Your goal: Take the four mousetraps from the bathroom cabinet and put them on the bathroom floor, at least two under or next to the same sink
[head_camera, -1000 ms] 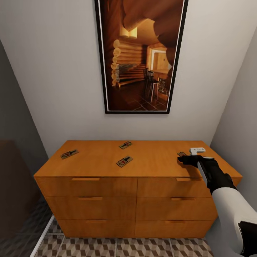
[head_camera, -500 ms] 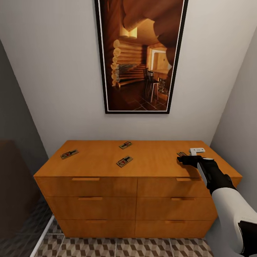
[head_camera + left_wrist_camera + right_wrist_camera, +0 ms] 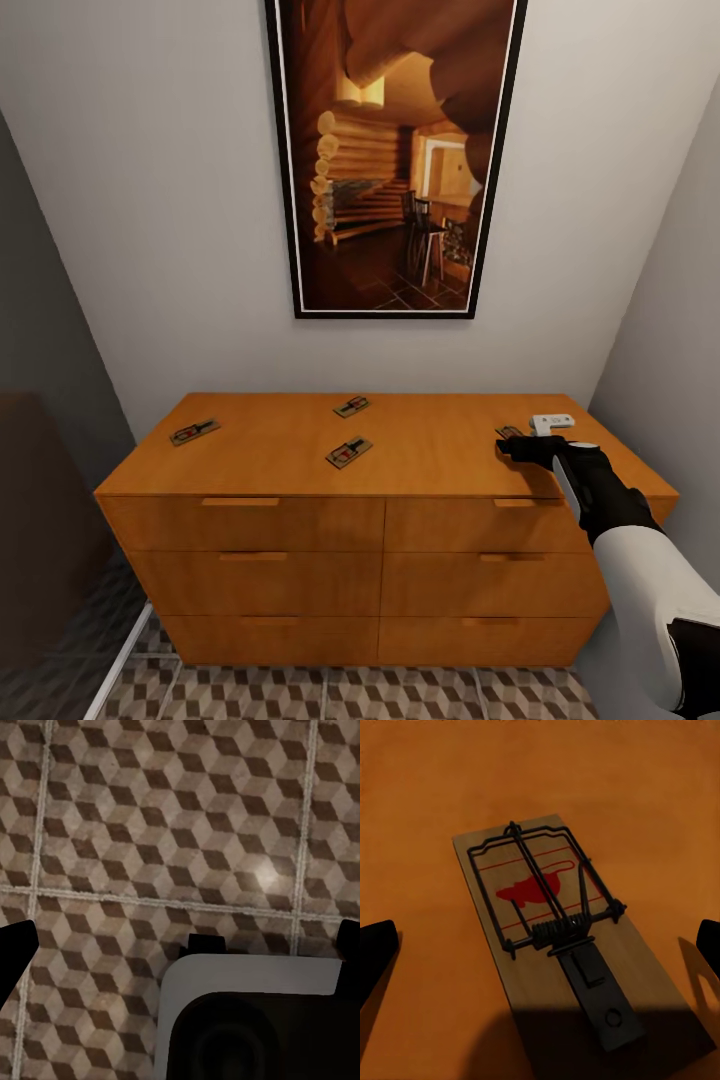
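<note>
Head view. A low, wide orange-brown wooden chest of drawers [image 3: 385,470] stands against a pale wall beneath a tall dark-framed picture of a log interior [image 3: 392,155]. Four small flat brown wooden mousetraps with dark wire and a red mark lie on the chest's flat top: one near its left end [image 3: 194,431], one at mid-depth left of centre [image 3: 348,452], one toward the back edge [image 3: 351,406], and one near the right end [image 3: 509,432], largely hidden by the black right gripper [image 3: 512,446], which hovers just above it. A small white block [image 3: 552,422] sits just behind that gripper on the top.

Right wrist view. The right-end trap [image 3: 562,934] lies flat on the orange top, centred between the two dark fingertips [image 3: 376,956], which are spread wide and well clear of the board on either side; nothing is grasped.

Left wrist view. The left gripper [image 3: 184,945] points down at the brown, beige and white cube-patterned tiled floor [image 3: 150,817], its fingers likewise apart and empty.

Progress, as judged. No trap has left the chest top, so all four transfers to the floor remain, including the two required beside a sink. The step in hand appears to be the first pick.
</note>
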Robot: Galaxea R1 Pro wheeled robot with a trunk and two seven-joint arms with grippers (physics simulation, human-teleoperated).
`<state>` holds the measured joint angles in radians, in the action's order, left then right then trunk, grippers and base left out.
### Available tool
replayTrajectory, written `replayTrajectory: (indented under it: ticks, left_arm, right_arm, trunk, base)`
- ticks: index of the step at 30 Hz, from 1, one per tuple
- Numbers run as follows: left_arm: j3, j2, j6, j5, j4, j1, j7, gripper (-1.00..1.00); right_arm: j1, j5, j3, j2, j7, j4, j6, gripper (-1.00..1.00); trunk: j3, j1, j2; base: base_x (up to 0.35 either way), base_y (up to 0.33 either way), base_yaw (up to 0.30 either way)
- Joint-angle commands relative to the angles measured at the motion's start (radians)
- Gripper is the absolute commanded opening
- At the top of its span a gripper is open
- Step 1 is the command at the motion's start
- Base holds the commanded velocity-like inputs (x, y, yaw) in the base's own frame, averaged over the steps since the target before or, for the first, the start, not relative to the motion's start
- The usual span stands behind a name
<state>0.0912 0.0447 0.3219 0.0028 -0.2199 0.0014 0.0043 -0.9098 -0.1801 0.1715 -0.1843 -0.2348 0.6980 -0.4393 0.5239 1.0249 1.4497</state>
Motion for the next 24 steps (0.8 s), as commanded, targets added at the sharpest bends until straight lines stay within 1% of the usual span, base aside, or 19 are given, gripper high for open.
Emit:
replayTrajectory:
  ticks: [1,5,6,24]
  left_arm:
    - [0.002,0.000,0.002,0.000,-0.001,0.000,0.000,1.00]
    - [0.002,0.000,0.001,0.000,-0.001,0.000,0.000,1.00]
    - [0.002,0.000,0.001,0.000,-0.001,0.000,0.000,1.00]
    - [0.002,0.000,0.001,0.000,-0.001,0.000,0.000,1.00]
  right_arm:
    - [0.000,-0.015,0.003,0.000,-0.011,-0.009,-0.004,1.00]
    - [0.000,-0.015,0.004,0.000,-0.013,-0.009,-0.004,1.00]
    - [0.000,-0.015,0.004,0.000,-0.013,-0.009,-0.004,-1.00]
    - [0.000,-0.015,0.005,-0.001,-0.012,-0.010,-0.004,-1.00]
  trunk:
    - [0.001,0.000,0.000]
    - [0.001,0.000,0.000]
    - [0.001,0.000,0.000]
    - [0.001,0.000,0.000]
  base:
    - [0.000,0.000,0.000]
    - [0.000,0.000,0.000]
    - [0.000,0.000,0.000]
    - [0.000,0.000,0.000]
